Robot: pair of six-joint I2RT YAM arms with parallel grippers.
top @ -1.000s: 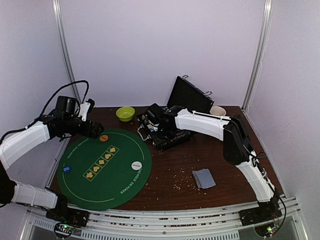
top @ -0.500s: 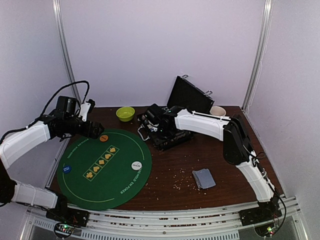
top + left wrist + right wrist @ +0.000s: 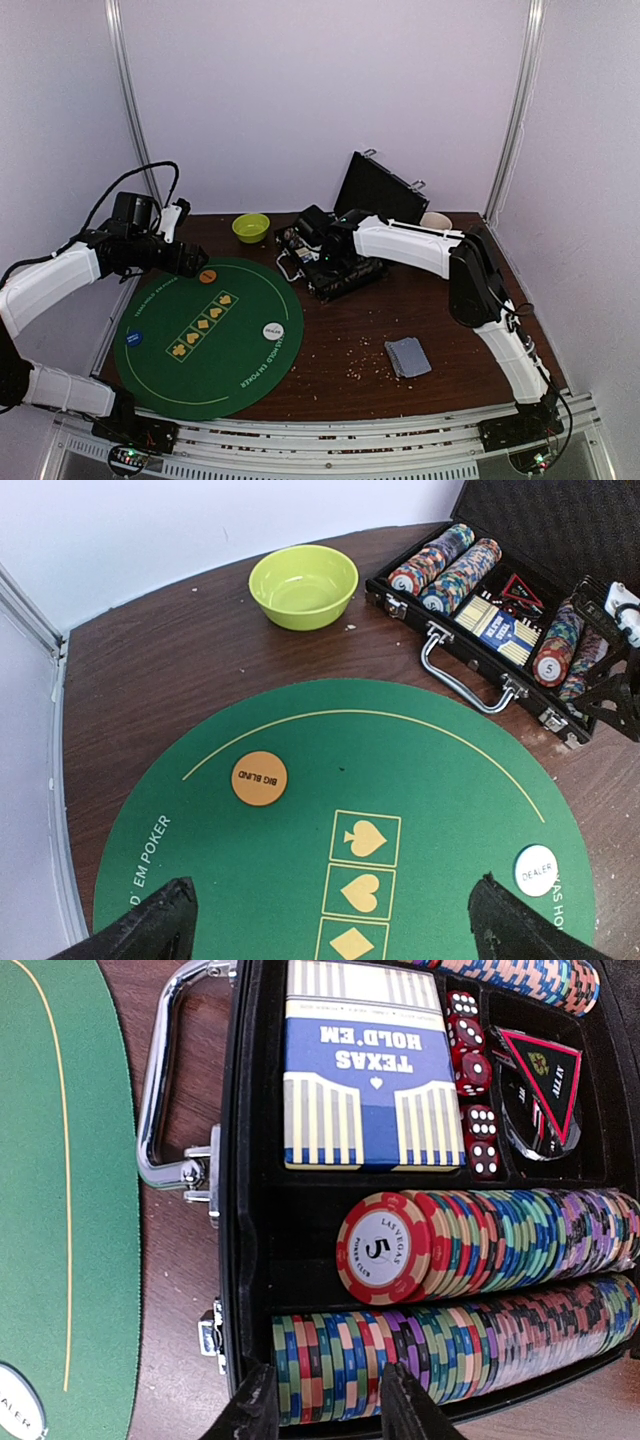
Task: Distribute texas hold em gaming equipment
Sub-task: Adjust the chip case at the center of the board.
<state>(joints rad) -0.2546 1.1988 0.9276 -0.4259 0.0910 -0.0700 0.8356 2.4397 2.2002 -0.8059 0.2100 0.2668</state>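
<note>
1. The left fingers (image 3: 150,925) are spread wide with nothing between them, and hang above the far left edge of the round green mat (image 3: 440,770).
2. The right fingers (image 3: 255,1410) reach down into the open black case (image 3: 255,1160), one on each side of a slice of the nearest row of poker chips (image 3: 480,1350). The gap is narrow, but I cannot tell whether they pinch the chips or only straddle them.
3. A second chip row (image 3: 520,1235) lies just behind the first, fronted by a red chip marked 5. Beyond it are a blue-and-white card box (image 3: 365,1070) and a column of red dice (image 3: 478,1110).
4. On the mat lie an orange Big Blind disc (image 3: 259,778) near the far edge, a white dealer disc (image 3: 536,870) near the right edge, and a small blue disc (image 3: 133,337) at the left.
5. A stack of grey-blue cards (image 3: 408,357) lies on the desk (image 3: 400,310), right of the mat and well apart from the case.
6. A lime-green bowl (image 3: 304,585) stands on the desk beyond the mat, left of the case.
</note>
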